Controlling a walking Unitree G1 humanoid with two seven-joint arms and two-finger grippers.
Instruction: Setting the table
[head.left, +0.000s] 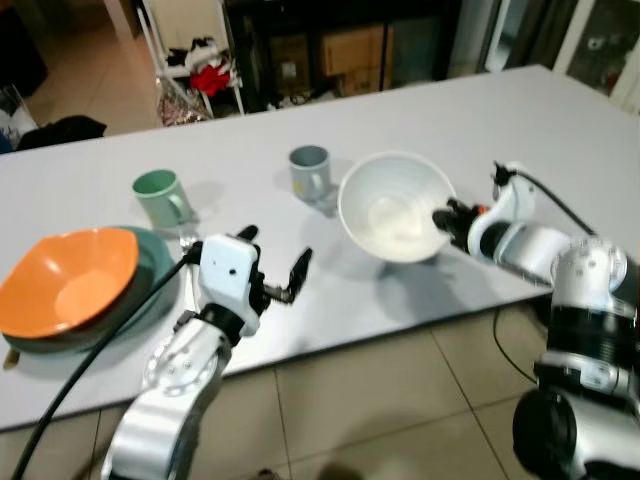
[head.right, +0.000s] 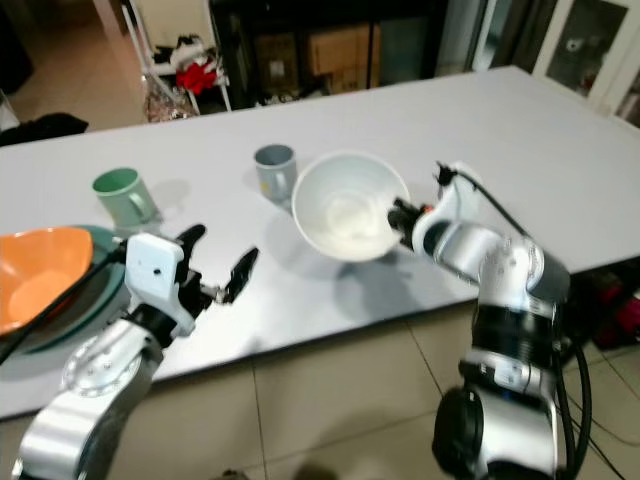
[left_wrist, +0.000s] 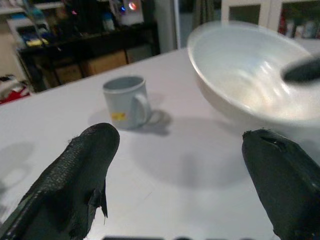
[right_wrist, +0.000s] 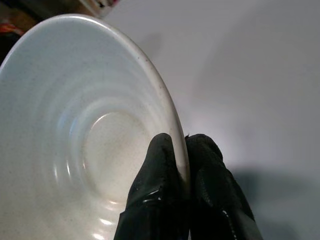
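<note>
Right claw (right_wrist: 182, 150) pinching white bowl (head.left: 395, 205) rim, bowl tilted above table (head.left: 560, 130), left claw (head.left: 272, 262) spread nearby

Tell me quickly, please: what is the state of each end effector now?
Left end effector: open, holding nothing, above the table.
Right end effector: closed on the rim of the white bowl, holding it tilted above the table.

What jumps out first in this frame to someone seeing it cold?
The white bowl, tilted and lifted above the grey table, pinched by its rim in the right gripper. Next, the orange bowl stacked on a green plate at the robot's left, with the left gripper open nearby.
</note>
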